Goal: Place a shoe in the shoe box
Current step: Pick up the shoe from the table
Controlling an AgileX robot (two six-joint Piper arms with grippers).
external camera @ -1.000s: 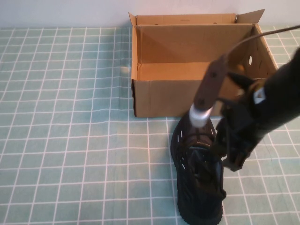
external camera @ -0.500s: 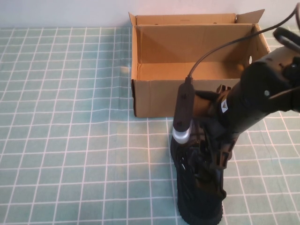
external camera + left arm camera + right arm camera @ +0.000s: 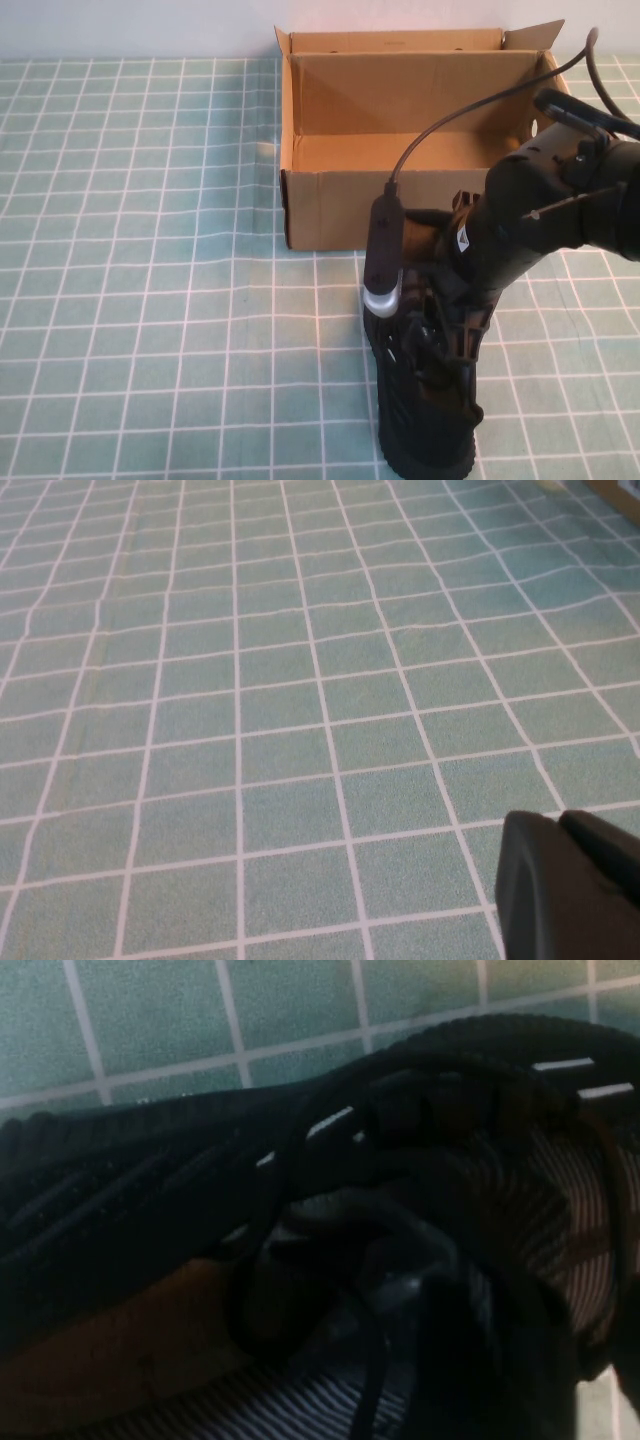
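Observation:
The black knit shoe (image 3: 425,425) lies on the green checked cloth in front of the brown cardboard shoe box (image 3: 340,205), which stands open and empty at the back. My right gripper (image 3: 440,325) is down on the shoe's opening, pressed among the laces and tongue. In the right wrist view the shoe (image 3: 150,1230) fills the picture, with white dashes on its side, and the right gripper (image 3: 470,1360) is a dark mass at the shoe's collar. My left gripper (image 3: 575,880) hangs shut and empty above bare cloth, out of the high view.
The green checked tablecloth (image 3: 150,300) covers the whole table. The box's near wall stands just beyond the shoe. A black cable (image 3: 470,105) arcs from my right arm over the box.
My right arm has swung in over the shoe and come down, bringing the gripper from beside the shoe onto its opening. The shoe and box have not moved.

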